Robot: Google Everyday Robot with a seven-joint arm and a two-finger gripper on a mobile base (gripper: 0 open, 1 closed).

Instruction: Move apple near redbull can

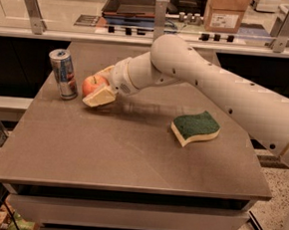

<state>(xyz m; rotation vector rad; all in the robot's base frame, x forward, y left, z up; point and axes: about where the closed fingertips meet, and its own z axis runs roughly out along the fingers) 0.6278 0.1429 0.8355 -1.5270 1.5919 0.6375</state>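
Note:
The red-orange apple [91,85] sits low over the brown table [131,151] at its back left, just right of the silver-and-blue redbull can [63,73], which stands upright. A small gap separates apple and can. My gripper [100,85] reaches in from the right on the white arm [197,81]. Its cream fingers [102,96] flank the apple front and back and are opening.
A green-and-yellow wavy sponge [195,128] lies on the table's right half. A counter with metal rail posts [33,9], a dark tray [133,1] and a cardboard box [225,11] runs behind the table.

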